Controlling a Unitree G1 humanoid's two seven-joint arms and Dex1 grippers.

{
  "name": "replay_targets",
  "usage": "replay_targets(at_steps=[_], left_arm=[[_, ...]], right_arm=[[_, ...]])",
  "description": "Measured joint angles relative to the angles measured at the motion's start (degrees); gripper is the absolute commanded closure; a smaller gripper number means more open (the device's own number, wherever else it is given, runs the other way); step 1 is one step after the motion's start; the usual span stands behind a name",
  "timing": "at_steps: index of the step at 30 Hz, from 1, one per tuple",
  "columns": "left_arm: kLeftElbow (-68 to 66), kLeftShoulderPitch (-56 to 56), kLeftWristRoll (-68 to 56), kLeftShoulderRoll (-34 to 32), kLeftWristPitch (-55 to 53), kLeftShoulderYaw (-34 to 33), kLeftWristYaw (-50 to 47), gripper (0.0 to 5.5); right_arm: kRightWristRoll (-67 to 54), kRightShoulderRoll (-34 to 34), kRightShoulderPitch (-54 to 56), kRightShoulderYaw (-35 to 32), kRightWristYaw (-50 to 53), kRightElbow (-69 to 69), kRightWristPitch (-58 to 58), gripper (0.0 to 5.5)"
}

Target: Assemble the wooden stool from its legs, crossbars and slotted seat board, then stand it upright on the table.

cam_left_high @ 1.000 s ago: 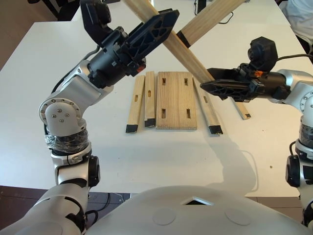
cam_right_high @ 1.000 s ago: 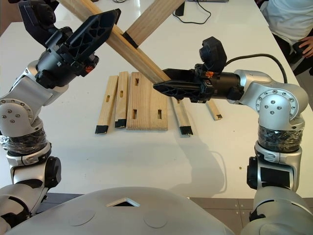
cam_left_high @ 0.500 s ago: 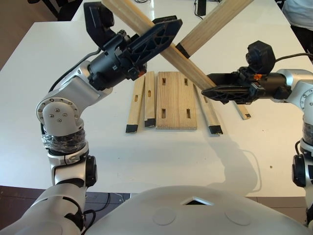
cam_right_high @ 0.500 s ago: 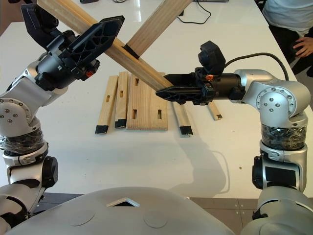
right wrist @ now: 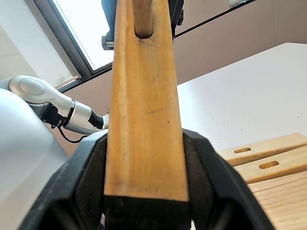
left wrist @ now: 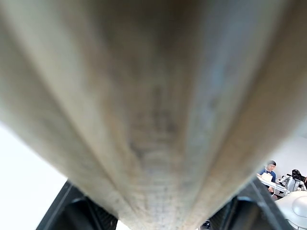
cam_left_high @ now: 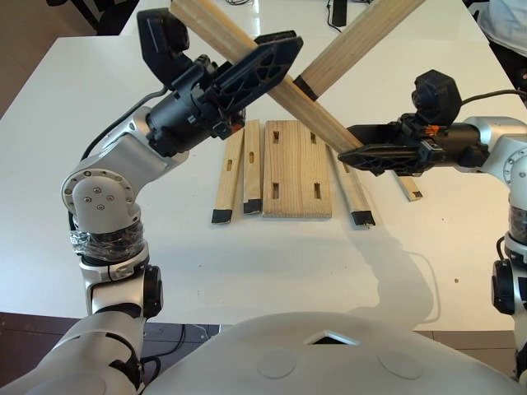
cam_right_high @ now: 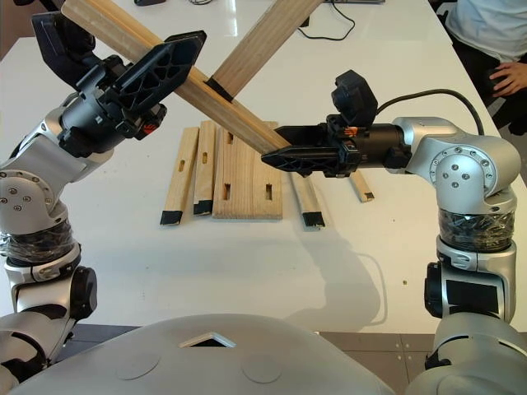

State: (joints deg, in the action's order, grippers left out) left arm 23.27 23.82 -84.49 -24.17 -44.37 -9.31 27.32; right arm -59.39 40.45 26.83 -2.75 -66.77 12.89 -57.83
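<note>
Stool leg [cam_left_high: 317, 113], crossed with a second leg [cam_left_high: 362, 34], hangs tilted above the slotted seat board [cam_left_high: 296, 173]. Left tool [cam_left_high: 280, 54] is clamped on its upper part, right tool [cam_left_high: 354, 148] on its lower end. Best seat the joint squarely, avoiding twist.

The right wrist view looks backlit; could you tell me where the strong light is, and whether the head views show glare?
Right wrist view: a washed-out white window behind the leg. Left eye view: bright sheen on the table at its far end; the seat board is evenly lit.
</note>
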Motion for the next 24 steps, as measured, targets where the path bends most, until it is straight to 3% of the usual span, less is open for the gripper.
replay_targets(at_steps=[1,8,24], left_arm=[[0.0,-0.1,0.3,0.0,0.3,-0.1,0.2,3.46],[-1.0,-0.1,2.8,0.1,0.6,-0.3,0.0,3.46],[-7.4,1.7,10.9,-2.9,1.4,-2.5,6.4,3.46]], right_arm=[[0.8,-0.4,0.0,0.2,-0.1,0.0,1.3,3.08],[4.2,-1.3,-1.4,0.5,-0.3,1.0,6.1,2.07],[8.2,-0.4,-4.9,0.5,1.0,1.4,8.9,2.05]])
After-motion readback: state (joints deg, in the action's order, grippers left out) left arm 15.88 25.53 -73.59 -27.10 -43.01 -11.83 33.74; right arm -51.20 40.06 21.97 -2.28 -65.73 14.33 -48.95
